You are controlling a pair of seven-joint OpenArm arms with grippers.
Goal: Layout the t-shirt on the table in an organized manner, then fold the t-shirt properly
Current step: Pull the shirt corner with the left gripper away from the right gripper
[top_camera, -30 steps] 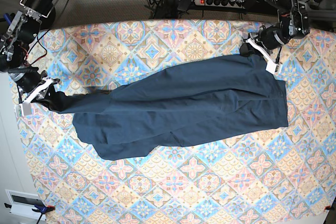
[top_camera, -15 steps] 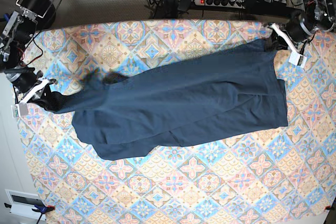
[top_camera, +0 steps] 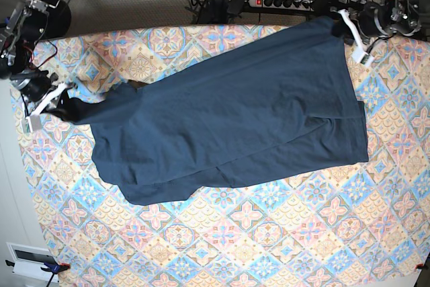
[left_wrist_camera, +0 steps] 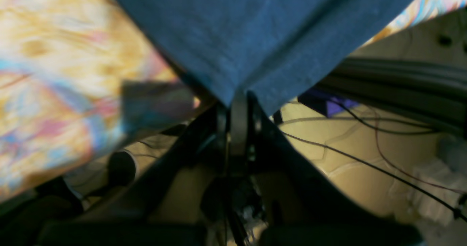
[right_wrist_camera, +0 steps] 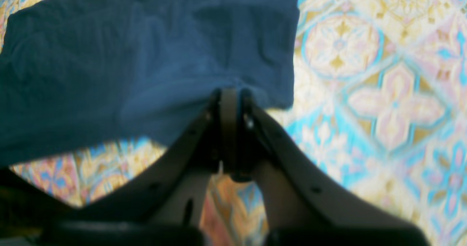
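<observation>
The soft dark navy cloth t-shirt [top_camera: 228,126] lies spread across the big table w/ the tile-pattern cloth of blue, pink & cream diamonds [top_camera: 269,233]. It runs slanted from the table's left edge up to the far right corner in the base view. Its lower part rests flat on the table, w/ some folds near the bottom left.

The left gripper [top_camera: 351,31] is at the far right corner in the base view. Its jaws are pinched tight on a corner of the t-shirt [left_wrist_camera: 255,30]; in the left wrist view the cloth comes to a point right at the left gripper [left_wrist_camera: 237,103], & that corner is lifted off the table [left_wrist_camera: 54,74]. Black cables [left_wrist_camera: 365,162] lie on the floor past the table edge.

The right gripper [top_camera: 50,105] is at the table's left side in the base view. Its jaws are squeezed closed on the t-shirt's edge [right_wrist_camera: 146,67], seen close at the right gripper [right_wrist_camera: 230,96], w/ the table [right_wrist_camera: 383,92] under it

No boxes or bins are seen
</observation>
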